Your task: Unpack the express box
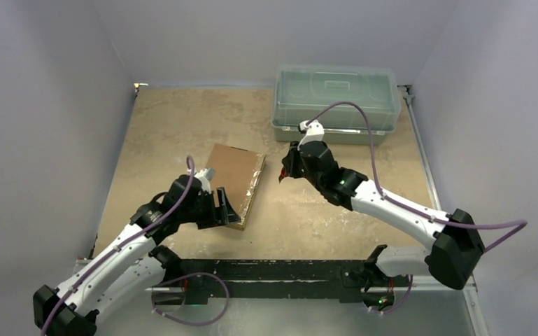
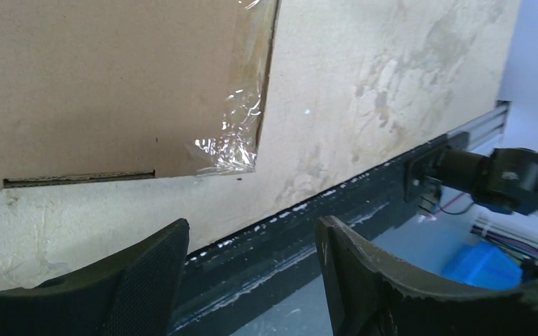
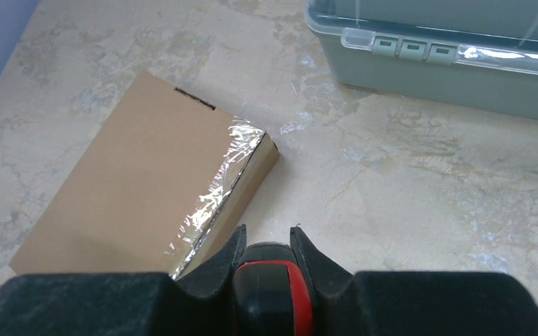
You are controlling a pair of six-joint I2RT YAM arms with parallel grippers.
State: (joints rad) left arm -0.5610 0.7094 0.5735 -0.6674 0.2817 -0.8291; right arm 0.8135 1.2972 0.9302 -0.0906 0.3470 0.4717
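The express box (image 1: 234, 178), plain brown with shiny tape (image 3: 217, 189), lies centre-left. The left end effector (image 2: 250, 227) is open beside it. The right end effector (image 3: 269, 236) grips a red-black tool (image 3: 271, 287).

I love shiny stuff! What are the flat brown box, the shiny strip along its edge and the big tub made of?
The box looks like cardboard: matte brown, with a rippled layer showing in its slot. The strip seems to be clear plastic tape: glossy, crinkled, glinting. The tub looks like cloudy, see-through plastic.

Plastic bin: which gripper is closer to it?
Right. The right gripper sits just in front of the plastic bin; the left gripper is farther, at the express box's near edge.
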